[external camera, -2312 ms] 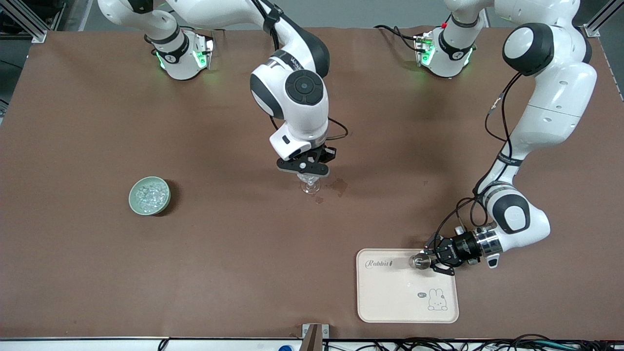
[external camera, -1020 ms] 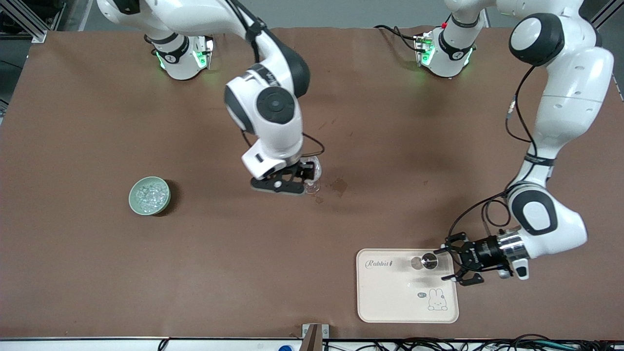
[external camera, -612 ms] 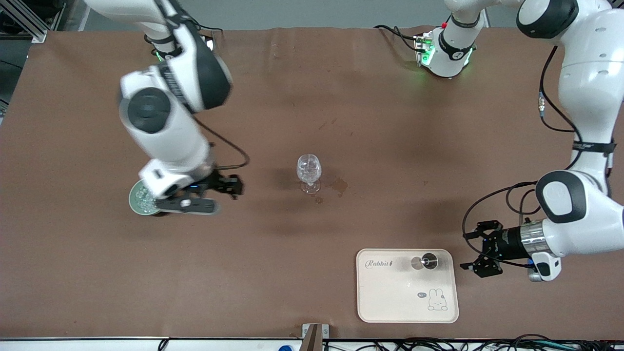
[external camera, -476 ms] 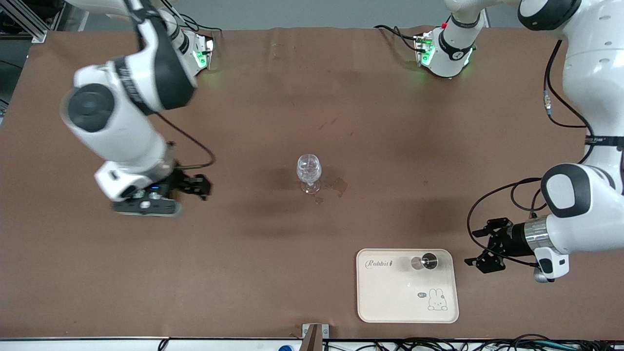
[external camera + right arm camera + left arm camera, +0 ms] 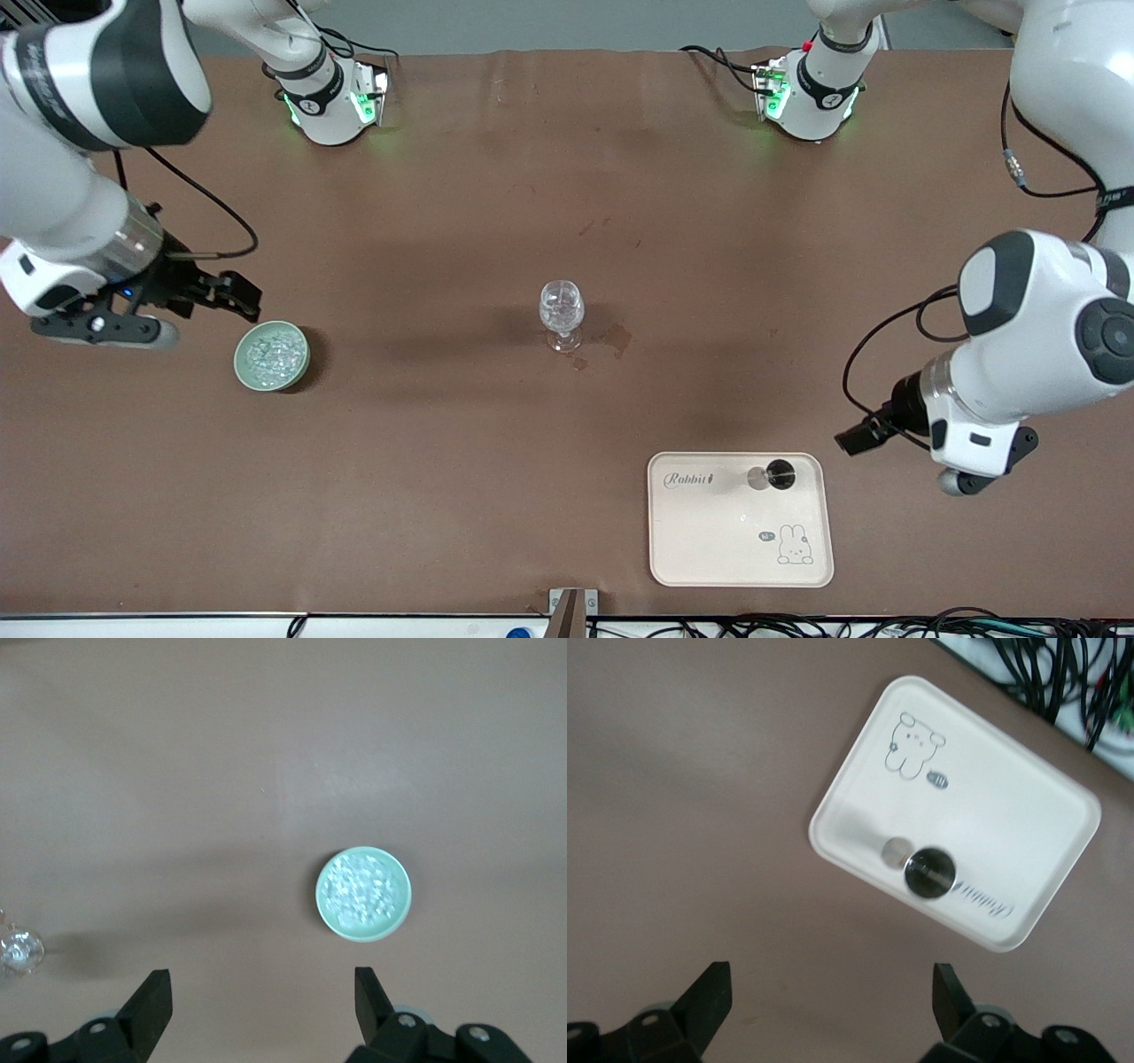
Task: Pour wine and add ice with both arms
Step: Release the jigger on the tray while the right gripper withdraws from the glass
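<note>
Both arms have pulled away since the earlier frames: the right gripper (image 5: 232, 298) has left the stemmed glass (image 5: 561, 315) and now hangs up in the air toward the right arm's end of the table (image 5: 496, 204), and the left gripper (image 5: 858, 438) has let go of the small round metal cup (image 5: 780, 474) and risen toward the left arm's end. Each gripper's black jaws stand wide apart and hold nothing. Small clear glassy chunks of ice (image 5: 271, 354) fill the smooth, round, pale green bowl (image 5: 241, 365), which the right wrist view shows lying ahead of the right jaws, well apart from them. More clear chunks sit in the glass, upright at the table's middle on the matte brown surface. That shiny cup stands on the cream rounded-rectangle tray (image 5: 709, 549) with a rabbit drawing, near the table's edge nearest the front camera.
</note>
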Action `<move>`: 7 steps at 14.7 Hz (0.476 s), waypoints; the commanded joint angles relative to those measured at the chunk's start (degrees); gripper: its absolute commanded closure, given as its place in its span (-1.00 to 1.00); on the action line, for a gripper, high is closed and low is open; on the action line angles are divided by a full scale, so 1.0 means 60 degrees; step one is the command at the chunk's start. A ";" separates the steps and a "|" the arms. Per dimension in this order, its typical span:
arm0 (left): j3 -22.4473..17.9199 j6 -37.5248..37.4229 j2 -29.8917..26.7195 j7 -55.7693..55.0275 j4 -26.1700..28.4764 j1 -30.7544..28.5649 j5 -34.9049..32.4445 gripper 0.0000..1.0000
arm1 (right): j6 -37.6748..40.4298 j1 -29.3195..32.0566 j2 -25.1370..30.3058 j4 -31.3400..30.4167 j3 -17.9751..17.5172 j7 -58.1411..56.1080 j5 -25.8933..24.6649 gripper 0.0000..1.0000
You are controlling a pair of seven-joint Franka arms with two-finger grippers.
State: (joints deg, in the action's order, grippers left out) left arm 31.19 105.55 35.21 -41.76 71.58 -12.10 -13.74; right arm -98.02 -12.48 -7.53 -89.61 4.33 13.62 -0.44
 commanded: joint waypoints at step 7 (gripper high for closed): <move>-0.2876 -0.2108 -0.3872 0.3971 0.1221 0.1822 0.1434 -1.00 | 0.0311 0.1025 0.1956 -0.1850 -0.0209 -0.1141 -0.0087 -0.83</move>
State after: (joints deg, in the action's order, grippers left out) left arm 21.95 93.45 19.26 -20.85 73.11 -6.17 -10.47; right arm -95.27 -7.24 -1.21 -94.84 4.28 8.05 -0.47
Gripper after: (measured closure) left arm 0.000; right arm 0.084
